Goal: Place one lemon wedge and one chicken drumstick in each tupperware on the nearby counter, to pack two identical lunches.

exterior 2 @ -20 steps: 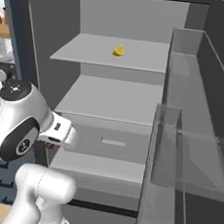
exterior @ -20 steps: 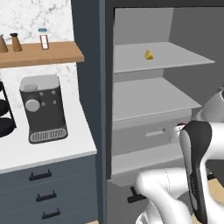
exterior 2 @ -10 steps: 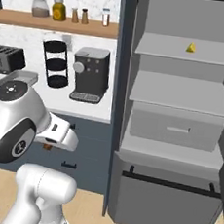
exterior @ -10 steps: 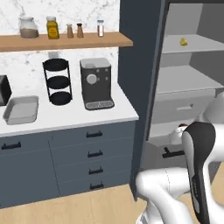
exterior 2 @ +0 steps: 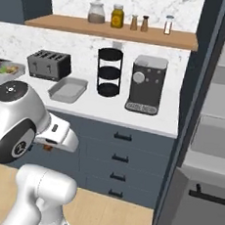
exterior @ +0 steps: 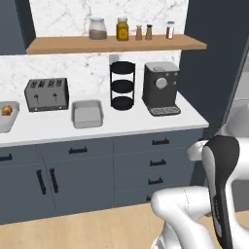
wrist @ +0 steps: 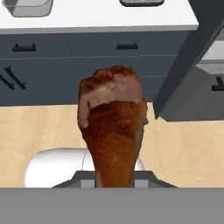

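One dark reddish-brown lumpy chicken drumstick (wrist: 113,127) is sitting pinched in the two-finger gripper (wrist: 114,177), jaws narrow around its thin end, knobby end pointing outward. Probably light, stiff, a bit greasy-looking; gripping the narrow shank seems sensible. Beyond it, white countertop (exterior: 146,120) is carrying a shallow light-grey rectangular tupperware tray (exterior: 87,113), lying just right of the grey slotted toaster (exterior: 46,94). Second tray (exterior: 6,117), left of the toaster, is already holding something orange-brown.

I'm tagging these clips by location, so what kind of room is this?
A home-style kitchen, rendered: a white counter over dark drawers carries a toaster and a coffee machine, with jars on a wooden shelf above.
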{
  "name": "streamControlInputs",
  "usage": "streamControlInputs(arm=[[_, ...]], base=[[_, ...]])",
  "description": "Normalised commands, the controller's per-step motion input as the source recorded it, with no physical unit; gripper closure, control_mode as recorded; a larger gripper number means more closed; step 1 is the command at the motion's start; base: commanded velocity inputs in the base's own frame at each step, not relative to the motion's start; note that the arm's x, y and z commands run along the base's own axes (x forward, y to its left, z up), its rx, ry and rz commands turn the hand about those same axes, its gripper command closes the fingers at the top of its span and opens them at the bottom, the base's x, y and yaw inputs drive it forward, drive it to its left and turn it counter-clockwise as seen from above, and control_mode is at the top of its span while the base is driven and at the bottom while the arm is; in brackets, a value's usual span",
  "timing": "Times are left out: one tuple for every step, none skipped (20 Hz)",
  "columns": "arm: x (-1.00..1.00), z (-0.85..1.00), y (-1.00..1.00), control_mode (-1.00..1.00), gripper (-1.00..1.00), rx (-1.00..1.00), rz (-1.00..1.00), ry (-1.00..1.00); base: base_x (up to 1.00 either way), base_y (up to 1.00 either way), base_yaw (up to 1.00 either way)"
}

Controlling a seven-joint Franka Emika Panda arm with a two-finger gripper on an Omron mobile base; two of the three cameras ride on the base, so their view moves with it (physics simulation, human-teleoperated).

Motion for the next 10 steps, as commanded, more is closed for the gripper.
streamControlInputs(arm=[[0.00,0.00,0.00,1.00,1.00,0.00,0.00,0.00],[0.00,0.00,0.00,1.00,1.00,0.00,0.00,0.00],[0.00,0.00,0.00,1.00,1.00,0.00,0.00,0.00],[0.00,0.00,0.00,1.00,1.00,0.00,0.00,0.00],[0.00,0.00,0.00,1.00,1.00,0.00,0.00,0.00],[0.00,0.00,0.00,1.00,1.00,0.00,0.00,0.00],[0.00,0.00,0.00,1.00,1.00,0.00,0.00,0.00],[0.00,0.00,0.00,1.00,1.00,0.00,0.00,0.00],[0.00,0.00,0.00,1.00,1.00,0.00,0.00,0.00],[0.00,0.00,0.00,1.00,1.00,0.00,0.00,0.00]], base=[[0.56,1.00,0.00],[0.64,1.00,0.00],[0.71,1.00,0.00],[0.72,1.00,0.00],[0.74,0.97,-0.02],[0.74,0.91,-0.03],[0.82,0.78,-0.03],[0.81,0.74,-0.04],[0.81,0.64,-0.04],[0.78,0.60,-0.04]])
